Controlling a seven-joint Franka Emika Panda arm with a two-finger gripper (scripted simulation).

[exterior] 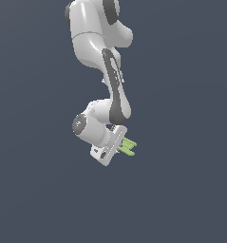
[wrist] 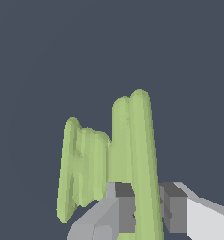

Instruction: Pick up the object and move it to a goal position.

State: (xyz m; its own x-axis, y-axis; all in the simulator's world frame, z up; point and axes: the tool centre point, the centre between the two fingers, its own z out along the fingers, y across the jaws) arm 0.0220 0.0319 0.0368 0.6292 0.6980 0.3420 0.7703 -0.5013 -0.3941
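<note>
Wrist view shows the end effector (wrist: 144,213) clamped on one long bar of the light-green object (wrist: 108,159), fingers (wrist: 123,208) pressing either side. Exterior view has the object (exterior: 127,146) jutting from the tilted end effector (exterior: 120,144), with dark open space all around.

all we see apart from the task is a plain dark slate-blue backdrop (exterior: 191,199) filling both views, flat and featureless.

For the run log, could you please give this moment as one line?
gripper: shut on green piece | jaws: either side of one bar | goal: not visible
</note>
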